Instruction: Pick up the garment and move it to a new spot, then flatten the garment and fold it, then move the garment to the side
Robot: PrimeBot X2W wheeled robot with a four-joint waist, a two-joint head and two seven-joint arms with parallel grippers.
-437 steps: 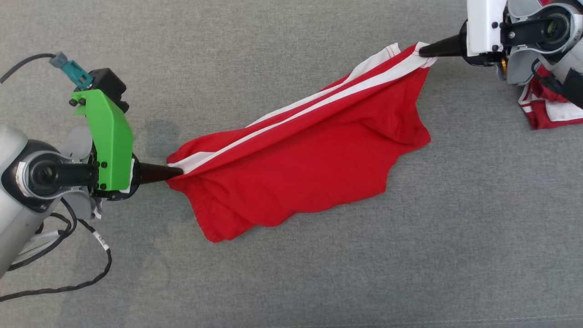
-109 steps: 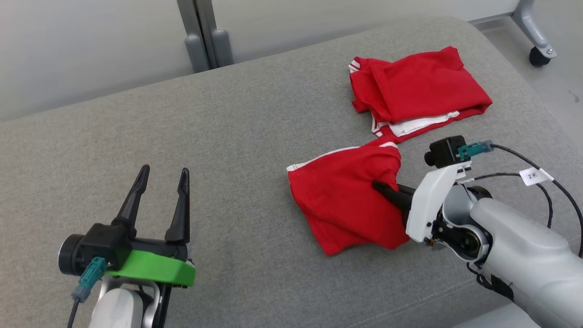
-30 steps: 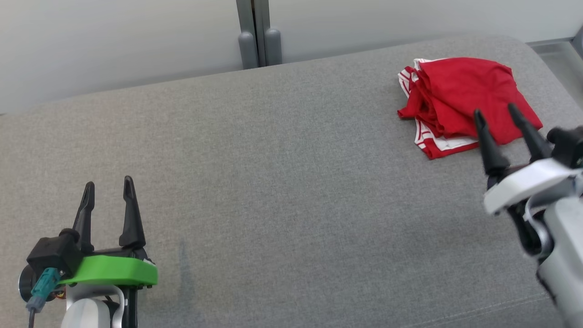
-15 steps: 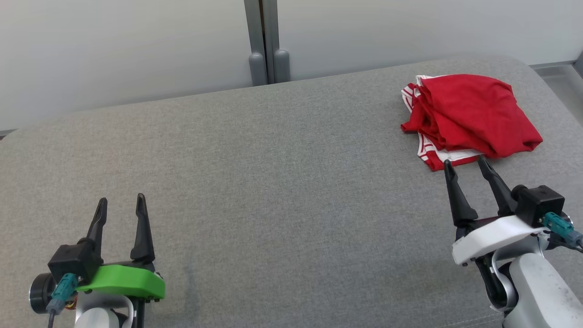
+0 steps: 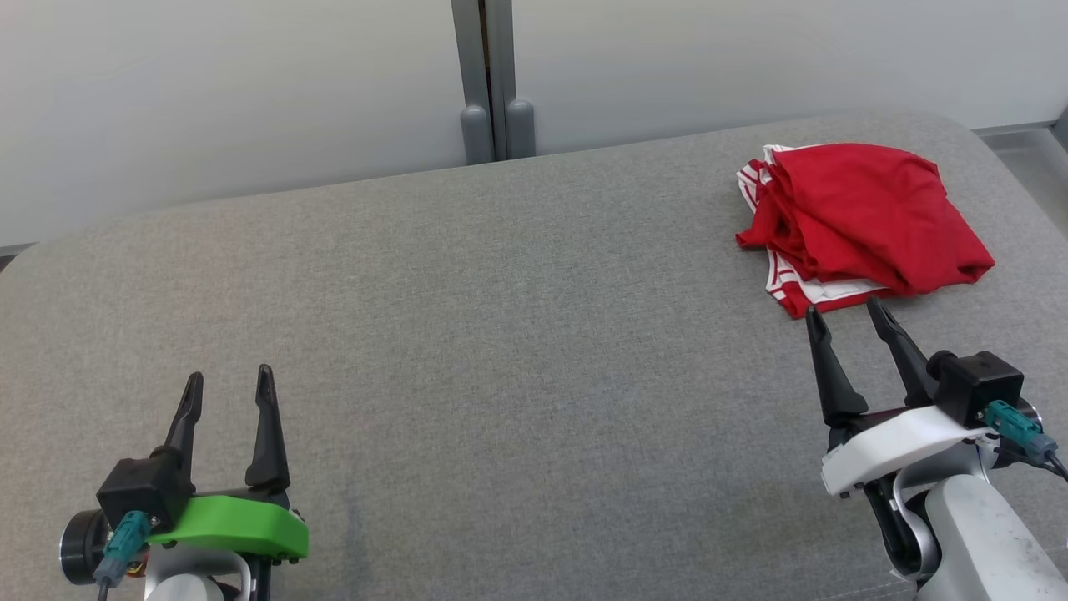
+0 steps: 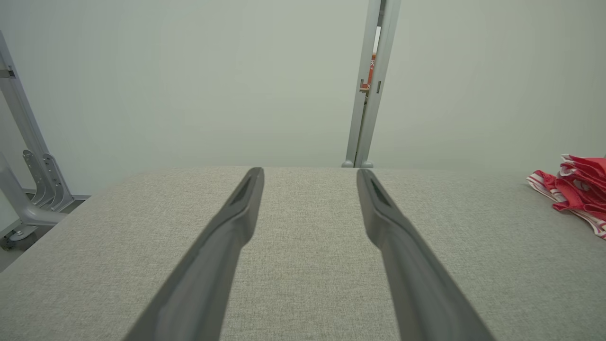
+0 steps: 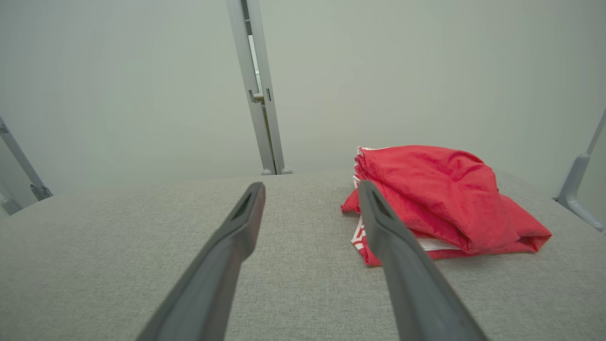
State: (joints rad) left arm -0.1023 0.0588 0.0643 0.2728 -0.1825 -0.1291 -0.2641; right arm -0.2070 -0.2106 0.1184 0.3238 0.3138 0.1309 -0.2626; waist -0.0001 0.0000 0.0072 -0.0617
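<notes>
The garment is red with white stripes, folded into a rumpled pile at the far right of the grey cushioned surface. It also shows in the right wrist view and at the right edge of the left wrist view. My right gripper stands open just in front of the pile, fingers apart, touching nothing. My left gripper is open too, at the lower left, far from the garment, with nothing between its fingers.
A pale wall with a grey vertical post runs behind the cushion. The cushion's rounded right end drops off past the garment. A grey metal frame leg stands off the right end, and another frame off the left end.
The right gripper has come back from over the pile to just in front of it. The camera has tilted a little, shifting the whole picture downward. The garment lies still.
</notes>
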